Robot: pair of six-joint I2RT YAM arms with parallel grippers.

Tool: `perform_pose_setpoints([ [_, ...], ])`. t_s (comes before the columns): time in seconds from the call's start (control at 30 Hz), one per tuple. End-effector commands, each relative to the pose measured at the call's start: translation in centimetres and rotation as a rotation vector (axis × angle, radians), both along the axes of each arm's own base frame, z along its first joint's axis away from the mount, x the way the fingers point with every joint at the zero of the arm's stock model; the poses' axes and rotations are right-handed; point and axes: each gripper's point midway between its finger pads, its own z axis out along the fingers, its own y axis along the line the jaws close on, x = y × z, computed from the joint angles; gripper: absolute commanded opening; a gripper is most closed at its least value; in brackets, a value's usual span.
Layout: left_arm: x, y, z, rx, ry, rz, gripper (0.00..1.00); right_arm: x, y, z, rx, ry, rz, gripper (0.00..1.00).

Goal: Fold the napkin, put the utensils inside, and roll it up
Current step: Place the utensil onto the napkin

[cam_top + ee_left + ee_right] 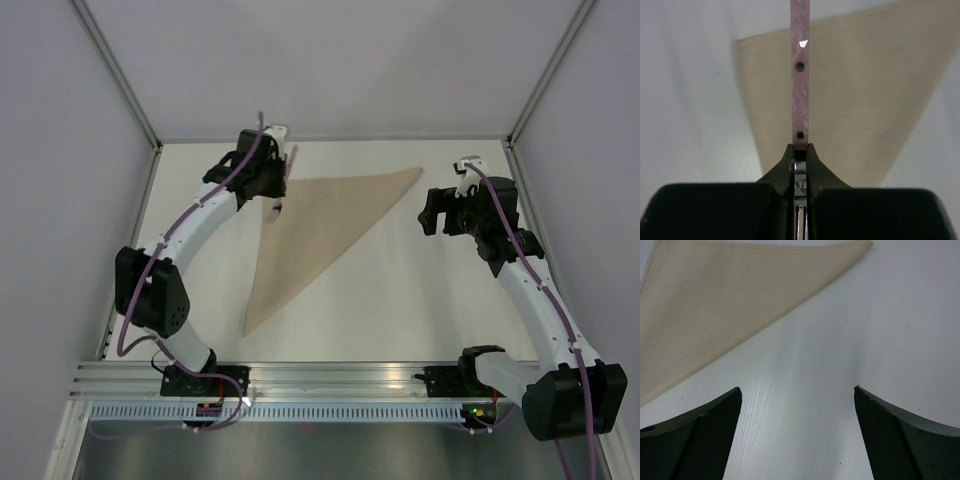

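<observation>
Napkin, folded to triangle, flat on surface; step prob. loading: L gripper clamped on utensil above napkin's left corner, R gripper spread wide, empty, beside cloth; next: lower, release onto cloth.

Bright, even overhead light; soft shadows; left wrist close-up perhaps slightly blurred

Lab cell: white walls, aluminium rail.

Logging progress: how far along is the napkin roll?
Done: the napkin lies folded into a triangle. In hand: the left gripper is shut on a utensil above it. Left: laying the utensil inside and rolling; the right gripper is open, empty.
</observation>
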Motion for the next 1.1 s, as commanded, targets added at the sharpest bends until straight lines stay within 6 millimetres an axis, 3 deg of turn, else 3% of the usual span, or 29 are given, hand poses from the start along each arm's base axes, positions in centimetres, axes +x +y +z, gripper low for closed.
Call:
perform_pose_setpoints([
  [0.0,-2.7,-9.0,-2.5,0.099,0.039,-0.515,0.02,0.6,-0.8,0.2,-0.030,-0.024,-0.041,0.98],
  [0.03,-3.1,-10.1,-3.4,0.114,0.056,-0.563,0.02,0.7,-0.8,0.2,-0.034,-0.026,-0.042,0.98],
  [0.07,-3.3,-11.0,-5.4,0.139,0.097,-0.609,0.02,0.8,-1.0,0.0,-0.038,-0.021,-0.047,0.98],
  [0.13,-4.9,-13.6,-6.7,0.103,0.137,-0.717,0.02,0.9,-1.1,0.2,-0.043,-0.029,-0.051,0.98],
  [0.2,-5.8,-15.1,-8.6,0.096,0.174,-0.775,0.02,0.9,-1.1,0.1,-0.043,-0.026,-0.051,0.98],
  [0.33,-6.3,-16.9,-10.3,0.095,0.179,-0.825,0.02,1.0,-1.1,-0.2,-0.048,-0.018,-0.050,0.98],
  [0.57,-5.9,-18.6,-12.5,0.060,0.223,-0.783,0.02,1.0,-1.1,-0.3,-0.049,-0.017,-0.048,0.98],
  [1.07,-5.7,-19.1,-15.1,0.064,0.272,-0.666,0.02,1.1,-1.0,-0.6,-0.051,-0.006,-0.048,0.98],
])
